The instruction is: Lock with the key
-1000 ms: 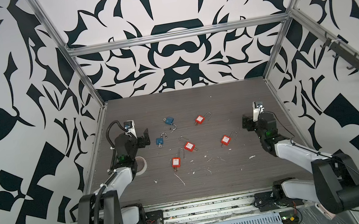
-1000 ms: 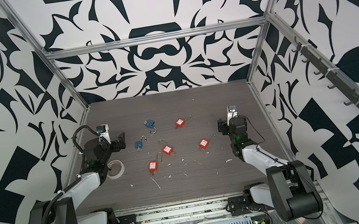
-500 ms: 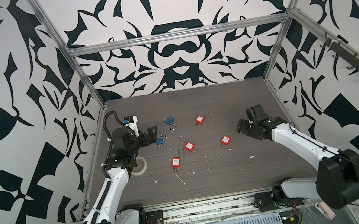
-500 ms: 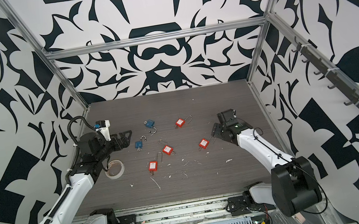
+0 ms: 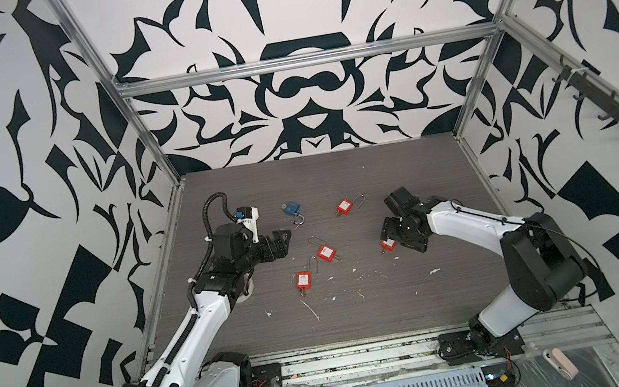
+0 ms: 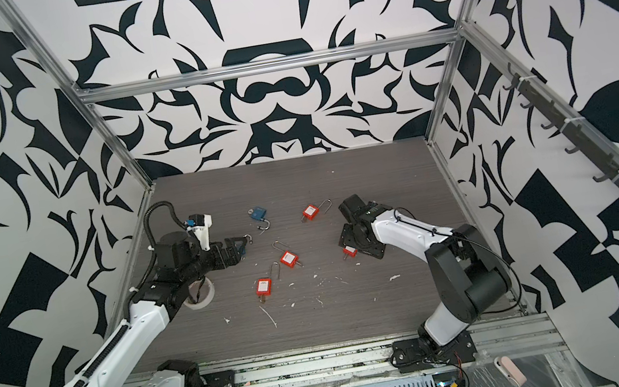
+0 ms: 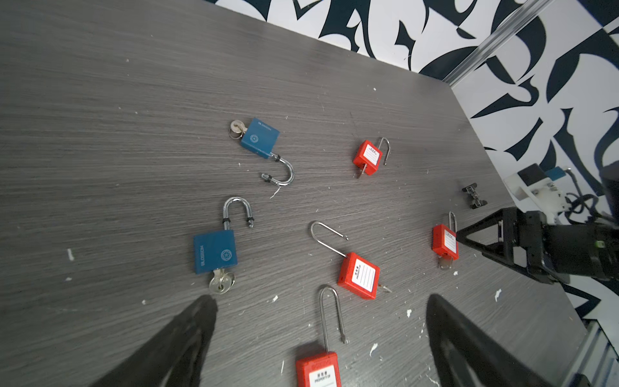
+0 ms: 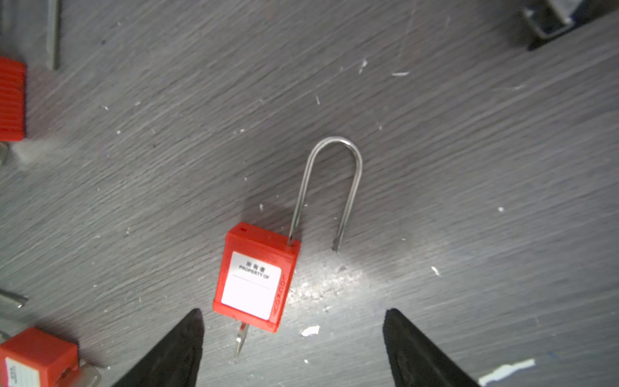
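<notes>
Grey wood-grain bench [image 5: 361, 321] in a black-and-white patterned cell. Nearest, a spare red plastic long-shackle padlock [image 5: 303, 280] lies apart. Right end effector [image 8: 293, 315] hangs spread over the red white-labelled padlock [image 8: 256, 278], shackle swung out, silver key [image 8: 242, 335] in its base, probably lining up a grasp. Left end effector [image 7: 320, 301], spread too, faces the blue square metal padlock [image 7: 214, 251], keyed, shackle raised. A second blue padlock [image 7: 259, 137] lies farther back.

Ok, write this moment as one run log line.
left gripper: open, by a blue padlock | right gripper: open, over red padlock, shackle open, key in | held: nothing
</notes>
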You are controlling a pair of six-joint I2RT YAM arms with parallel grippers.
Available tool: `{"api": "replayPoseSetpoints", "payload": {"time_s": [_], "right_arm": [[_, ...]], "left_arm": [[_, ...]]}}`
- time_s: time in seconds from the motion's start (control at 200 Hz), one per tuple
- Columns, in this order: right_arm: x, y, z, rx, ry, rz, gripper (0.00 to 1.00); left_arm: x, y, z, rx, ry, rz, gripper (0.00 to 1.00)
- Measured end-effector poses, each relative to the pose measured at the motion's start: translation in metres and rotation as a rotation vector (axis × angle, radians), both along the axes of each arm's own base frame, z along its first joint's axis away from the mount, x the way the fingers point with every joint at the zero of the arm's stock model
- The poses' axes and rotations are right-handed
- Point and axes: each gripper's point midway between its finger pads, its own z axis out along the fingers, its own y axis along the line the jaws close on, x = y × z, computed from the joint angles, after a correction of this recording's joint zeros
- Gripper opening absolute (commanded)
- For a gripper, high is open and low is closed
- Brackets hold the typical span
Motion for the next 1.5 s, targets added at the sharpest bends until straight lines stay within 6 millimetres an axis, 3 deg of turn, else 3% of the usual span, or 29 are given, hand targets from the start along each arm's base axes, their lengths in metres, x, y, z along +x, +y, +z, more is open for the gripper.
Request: {"api": "replayPoseSetpoints", "payload": {"time_s": [0.49, 0.755, 1.24, 1.5], "right_arm": [[0.022, 0.017, -0.012, -0.051, 0.062, 0.045, 0.81], [0.019, 0.017, -0.019, -0.078, 0.102, 0.089, 0.75], [0.013, 0.021, -0.024, -0.09, 0.131, 0.199, 0.53], [0.01, 0.022, -0.024, -0.101, 0.139, 0.28, 0.52]], "left_arm": [[-0.005, -0.003, -0.026, 0.048, 0.087, -0.006, 0.99], [-0.004, -0.004, -0.022, 0.052, 0.088, -0.006, 0.99], [-0.004, -0.006, -0.021, 0.062, 0.105, -0.014, 0.99], [-0.005, -0.008, -0.02, 0.063, 0.103, -0.018, 0.99]]}}
